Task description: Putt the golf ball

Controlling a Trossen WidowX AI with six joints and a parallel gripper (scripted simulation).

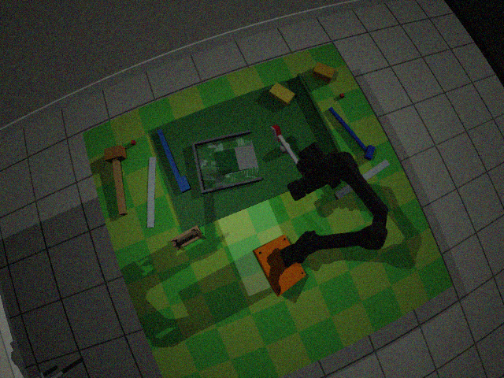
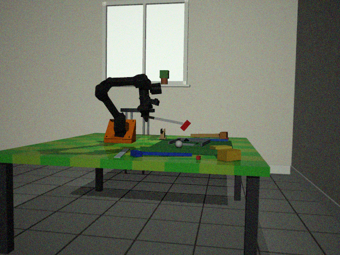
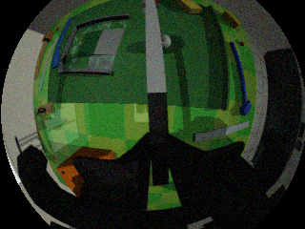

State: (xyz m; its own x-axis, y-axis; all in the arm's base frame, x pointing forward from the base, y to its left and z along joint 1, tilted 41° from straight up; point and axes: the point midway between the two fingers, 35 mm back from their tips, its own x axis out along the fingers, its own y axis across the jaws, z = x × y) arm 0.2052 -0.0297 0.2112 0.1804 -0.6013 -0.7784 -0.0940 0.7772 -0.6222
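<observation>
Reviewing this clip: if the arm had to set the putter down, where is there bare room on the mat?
Open checkered mat lies in front of the orange base, toward the near edge. Crowded: the wooden mallet, grey bar and blue bar on one side. The claw holds the red putter above the golf ball.

A plain room set up as a tabletop mini-golf bench.
Behind the green-checked counter (image 2: 153, 164): bare walls, a window (image 2: 145, 41) (bright), grey tiled floor (image 2: 137, 219) beneath.
</observation>
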